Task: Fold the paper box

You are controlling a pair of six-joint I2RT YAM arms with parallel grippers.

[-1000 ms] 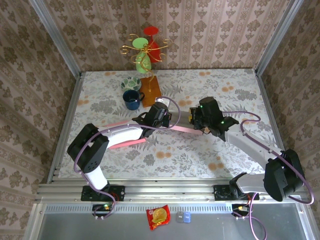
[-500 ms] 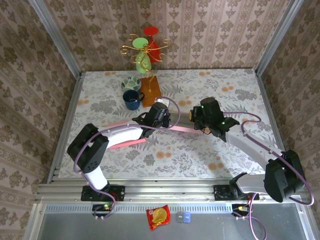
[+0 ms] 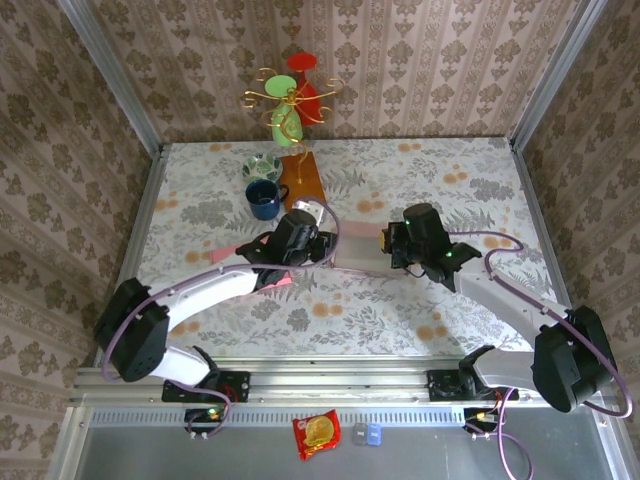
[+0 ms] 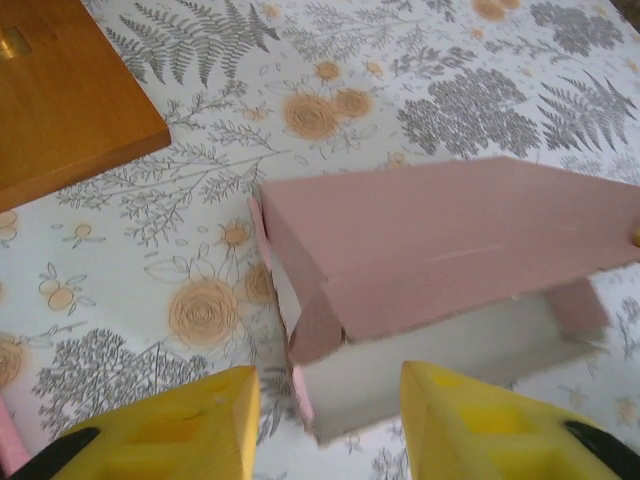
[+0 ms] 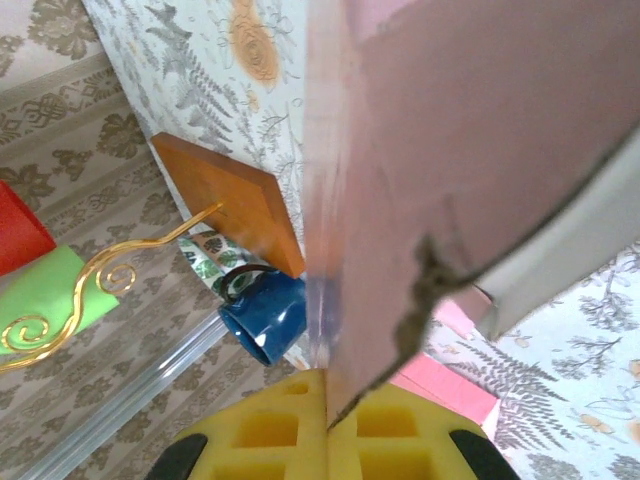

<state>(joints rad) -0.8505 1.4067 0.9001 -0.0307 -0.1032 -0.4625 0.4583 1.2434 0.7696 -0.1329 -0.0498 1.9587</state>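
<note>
**Mid-fold: the right side is pinned and the left side is loose.**

Top view: the paper box lies mid-table between the left gripper and the right gripper. Left wrist view: the jaws stand part-open with the box's near corner between the fingers, unclamped. The next move probably calls for closing on a flap and tucking it. Right wrist view: the pads are clenched on a pink panel's edge, apparently bracing it.

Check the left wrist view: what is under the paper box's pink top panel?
Under the top panel of the paper box, a white wall shows, with a pink flap at one end. The panel covers anything deeper inside.
</note>
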